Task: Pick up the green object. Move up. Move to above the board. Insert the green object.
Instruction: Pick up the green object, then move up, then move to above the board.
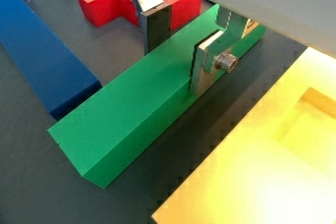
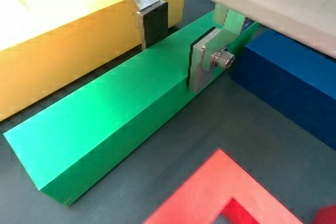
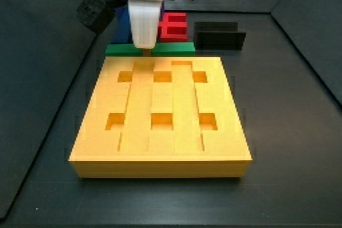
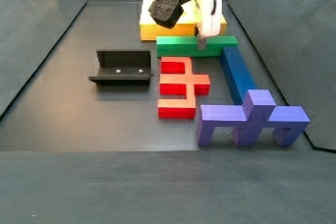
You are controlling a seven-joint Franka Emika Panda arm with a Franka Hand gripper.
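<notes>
The green object [image 1: 118, 120] [image 2: 105, 130] is a long square bar lying flat on the dark floor, right beside one short edge of the yellow-orange board [image 3: 134, 112] [image 2: 53, 41]. My gripper [image 1: 184, 49] [image 2: 180, 44] straddles the bar near its middle. One dark pad sits against the side that faces the board. The other silver finger [image 1: 207, 63] presses the opposite side. In both side views the gripper [image 3: 142, 34] [image 4: 205, 33] hangs low over the green bar [image 4: 184, 43].
A long blue bar [image 1: 39, 51] [image 4: 239, 71] lies close beside the green one. A red block [image 4: 184, 85] [image 1: 102, 2] and a purple piece [image 4: 250, 120] sit beyond it. The black fixture [image 4: 121, 69] [image 3: 221, 37] stands off to one side.
</notes>
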